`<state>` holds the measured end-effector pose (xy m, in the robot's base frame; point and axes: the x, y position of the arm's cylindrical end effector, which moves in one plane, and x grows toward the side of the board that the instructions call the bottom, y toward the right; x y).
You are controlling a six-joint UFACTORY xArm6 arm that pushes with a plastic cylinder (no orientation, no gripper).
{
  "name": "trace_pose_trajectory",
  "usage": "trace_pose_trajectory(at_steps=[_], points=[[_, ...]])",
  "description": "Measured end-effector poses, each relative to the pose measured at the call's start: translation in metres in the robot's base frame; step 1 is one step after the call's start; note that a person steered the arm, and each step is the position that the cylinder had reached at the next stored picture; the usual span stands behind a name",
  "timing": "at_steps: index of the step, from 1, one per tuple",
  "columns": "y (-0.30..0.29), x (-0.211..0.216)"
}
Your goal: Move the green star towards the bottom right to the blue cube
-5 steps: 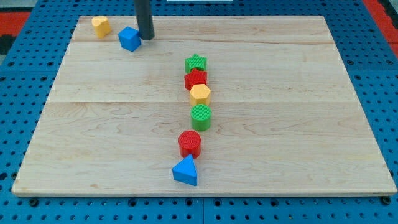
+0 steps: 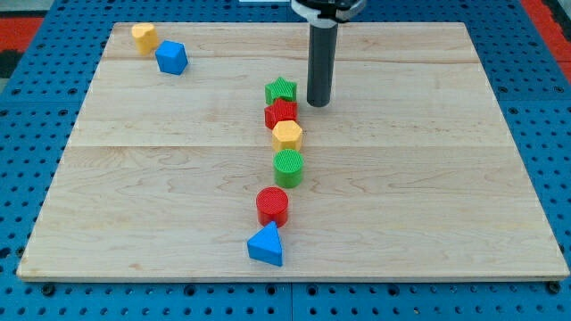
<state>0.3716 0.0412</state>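
Note:
The green star [image 2: 281,88] sits near the board's middle top, at the head of a column of blocks. The blue cube [image 2: 170,58] lies at the view's top left, next to a yellow block [image 2: 144,37]. My tip [image 2: 318,103] stands on the board just to the right of the green star, a small gap apart from it. The rod rises straight up out of the view's top.
Below the green star run a red star [image 2: 280,113], a yellow hexagon [image 2: 286,135], a green cylinder [image 2: 288,167], a red cylinder [image 2: 272,206] and a blue triangle [image 2: 266,244]. The wooden board [image 2: 428,178] lies on a blue pegboard.
My tip has moved from beside the blue cube at the top left to just right of the green star. The blue cube has shifted a little left, closer to the yellow block.

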Motion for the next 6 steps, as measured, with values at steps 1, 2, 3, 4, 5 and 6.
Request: trace_pose_trajectory(at_steps=[1, 2, 3, 4, 5, 6], points=[[-0.029, 0.0], [-0.053, -0.016], [-0.085, -0.032], [-0.12, -0.037], [-0.119, -0.038], [-0.079, -0.05]])
